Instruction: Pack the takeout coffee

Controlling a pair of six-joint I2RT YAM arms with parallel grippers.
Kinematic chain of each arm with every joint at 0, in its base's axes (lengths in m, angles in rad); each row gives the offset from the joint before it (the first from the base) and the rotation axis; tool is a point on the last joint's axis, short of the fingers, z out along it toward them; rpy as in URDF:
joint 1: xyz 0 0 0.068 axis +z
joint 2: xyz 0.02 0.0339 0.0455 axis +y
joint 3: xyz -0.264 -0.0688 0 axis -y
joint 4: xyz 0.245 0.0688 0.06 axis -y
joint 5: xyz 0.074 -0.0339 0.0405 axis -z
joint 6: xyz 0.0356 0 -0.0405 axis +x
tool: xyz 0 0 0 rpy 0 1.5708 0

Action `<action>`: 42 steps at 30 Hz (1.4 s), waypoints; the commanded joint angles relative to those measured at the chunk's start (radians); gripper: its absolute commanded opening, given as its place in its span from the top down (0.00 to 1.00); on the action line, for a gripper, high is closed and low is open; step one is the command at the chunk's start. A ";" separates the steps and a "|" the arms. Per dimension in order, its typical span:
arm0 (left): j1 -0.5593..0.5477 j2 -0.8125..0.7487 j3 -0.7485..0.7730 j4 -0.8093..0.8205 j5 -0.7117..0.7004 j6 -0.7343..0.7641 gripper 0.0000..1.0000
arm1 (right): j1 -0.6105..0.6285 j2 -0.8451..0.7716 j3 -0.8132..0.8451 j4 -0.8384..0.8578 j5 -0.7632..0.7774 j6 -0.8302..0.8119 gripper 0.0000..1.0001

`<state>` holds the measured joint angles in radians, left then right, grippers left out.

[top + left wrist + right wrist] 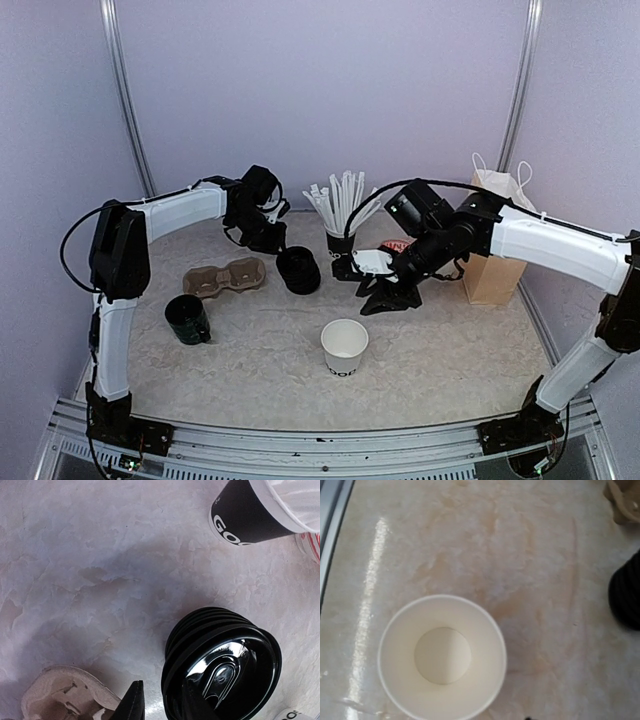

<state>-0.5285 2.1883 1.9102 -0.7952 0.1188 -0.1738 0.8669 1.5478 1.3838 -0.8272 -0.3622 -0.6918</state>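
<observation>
The takeout coffee cup (344,347) stands uncovered at the table's middle front; the right wrist view looks straight down into this white cup (442,657), which is empty. A stack of black lids (298,270) stands upright left of centre. My left gripper (270,240) hovers just behind it. In the left wrist view its jaws (162,687) are apart, one finger outside the stack (220,665) and the other above the top lid's face. My right gripper (385,298) hangs behind and right of the cup with its fingers spread around nothing.
A cardboard cup carrier (225,277) lies left of the lids, with a dark green mug (187,319) in front of it. A black cup of white straws (345,240) stands at the back centre. A brown paper bag (497,265) stands at the right.
</observation>
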 commanded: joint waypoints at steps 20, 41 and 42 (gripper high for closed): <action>-0.019 0.063 0.096 -0.047 -0.022 0.016 0.71 | -0.023 -0.058 -0.046 0.035 0.000 0.000 0.63; -0.021 0.071 0.093 -0.057 0.000 0.028 0.84 | -0.026 -0.056 -0.060 0.038 -0.005 0.002 0.64; -0.021 0.063 0.092 -0.062 0.000 0.028 0.85 | -0.025 -0.058 -0.060 0.039 -0.004 0.002 0.64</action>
<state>-0.5415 2.2532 1.9831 -0.8417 0.1097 -0.1516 0.8494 1.5177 1.3338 -0.7971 -0.3592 -0.6922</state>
